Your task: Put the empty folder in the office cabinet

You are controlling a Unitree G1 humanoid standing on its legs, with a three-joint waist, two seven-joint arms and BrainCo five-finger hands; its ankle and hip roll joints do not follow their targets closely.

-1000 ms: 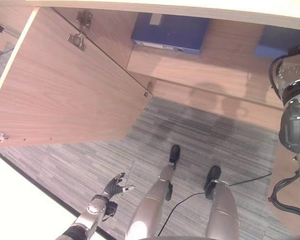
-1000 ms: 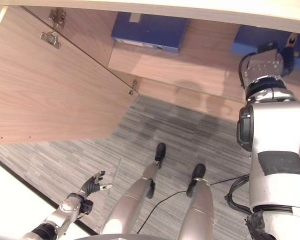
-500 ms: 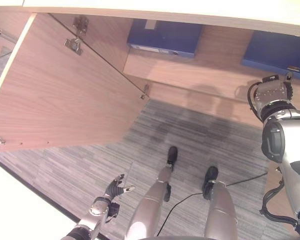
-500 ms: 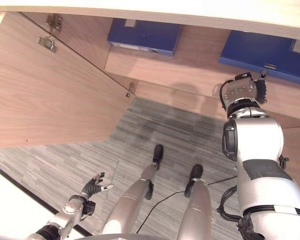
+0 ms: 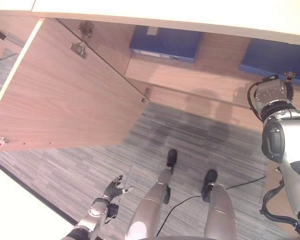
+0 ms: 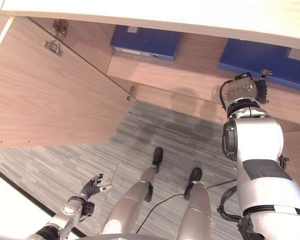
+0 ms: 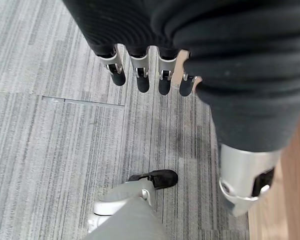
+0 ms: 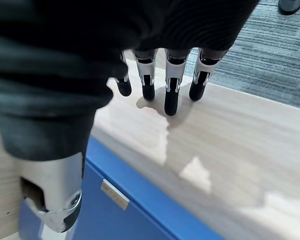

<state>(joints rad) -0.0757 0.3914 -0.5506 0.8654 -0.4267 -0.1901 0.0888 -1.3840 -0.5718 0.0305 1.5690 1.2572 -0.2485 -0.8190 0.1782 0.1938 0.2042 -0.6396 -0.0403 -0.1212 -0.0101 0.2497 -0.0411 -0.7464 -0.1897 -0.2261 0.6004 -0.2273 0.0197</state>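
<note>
Right hand [image 8: 155, 75]: fingers relaxed, empty, over cabinet shelf [image 8: 240, 150]
Left hand [image 5: 112, 190]: fingers loose, empty, low at 7 o'clock above carpet [image 5: 190, 135]
Folder [image 6: 262, 57]: blue, flat on the shelf, 1 o'clock
Second folder [image 5: 165, 42]: 12 o'clock
Cabinet door [image 5: 60, 100]: open, 10 o'clock

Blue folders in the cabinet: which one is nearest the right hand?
The blue folder on the right side of the shelf, just beyond the right hand. The other folder lies further left, near the open door.
</note>
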